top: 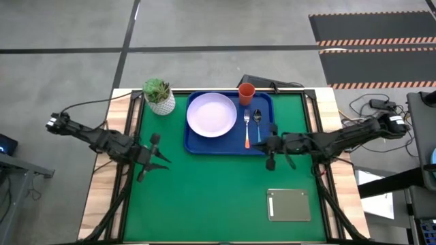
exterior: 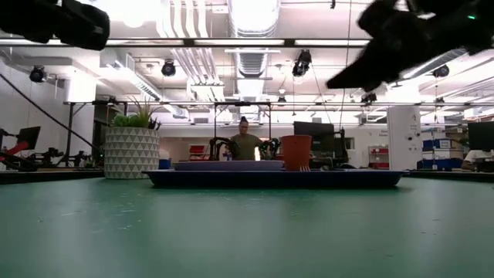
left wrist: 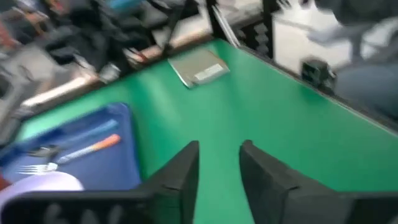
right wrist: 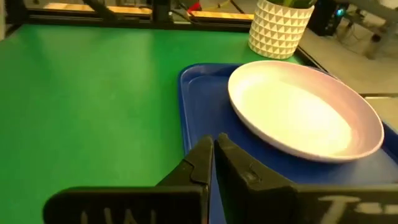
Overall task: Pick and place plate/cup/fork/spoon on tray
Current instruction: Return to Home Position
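Orange-handled, silver-tined fork [top: 246, 129] lies on the large blue plastic tray [top: 193, 145], axis along its short side. Right gripper [right wrist: 213, 142], clenched empty, sits nearer, at the tray's rim; left gripper [left wrist: 219, 146] closing, well apart.

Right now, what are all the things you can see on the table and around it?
tray: one, blue, at the far middle of the table
plate: one, pale lavender, on the tray's left part
cup: one, orange-red, upright at the tray's far edge
fork: one, orange handle, on the tray right of the plate
spoon: one, light blue handle, on the tray beside the fork
plant pot: one, white with a green plant, left of the tray
slab: one, grey, near right part of the table
table: one, green
person: one, far behind the table
left gripper: dark, open, above the table's left part
right gripper: dark, shut, by the tray's near right corner
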Motion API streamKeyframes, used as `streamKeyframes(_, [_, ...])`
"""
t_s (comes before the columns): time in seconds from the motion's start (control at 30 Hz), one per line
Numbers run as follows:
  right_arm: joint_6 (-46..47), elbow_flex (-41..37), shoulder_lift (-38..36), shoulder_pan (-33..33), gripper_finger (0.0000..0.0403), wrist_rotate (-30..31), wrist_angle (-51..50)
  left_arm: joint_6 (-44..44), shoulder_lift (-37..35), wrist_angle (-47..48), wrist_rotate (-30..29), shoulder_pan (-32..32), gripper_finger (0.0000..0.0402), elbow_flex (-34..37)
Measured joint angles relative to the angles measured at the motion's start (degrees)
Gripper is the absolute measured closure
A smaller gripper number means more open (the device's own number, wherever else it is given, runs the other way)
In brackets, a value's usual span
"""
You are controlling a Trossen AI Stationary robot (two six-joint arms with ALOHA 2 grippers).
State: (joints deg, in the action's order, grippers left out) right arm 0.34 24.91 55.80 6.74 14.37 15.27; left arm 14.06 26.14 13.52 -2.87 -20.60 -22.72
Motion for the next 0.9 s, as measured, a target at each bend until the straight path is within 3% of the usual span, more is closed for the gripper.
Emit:
streamKeyframes(0.2, [-2.3, -6.8, -11.6, 0.0, 0.0394, 0.0, 0.1, -0.7, -9.8, -3.0, -3.7, 0.0, 0.039, 5.6])
streamKeyframes(0.5, [-5.7, -16.4, -28.6, 0.0, 0.0394, 0.0, 0.1, -1.8, -25.8, -4.9, -4.1, 0.0, 0.04, 15.4])
streamKeyframes(0.73, [-9.3, -23.7, -40.4, -0.1, 0.0394, 0.2, 0.0, -2.8, -24.5, -9.8, -8.9, 0.0, 0.0401, 19.6])
streamKeyframes(0.9, [-11.2, -24.2, -48.3, -0.1, 0.0394, 0.2, -5.7, -3.1, -24.0, -12.7, -8.4, 0.1, 0.0401, 20.8])
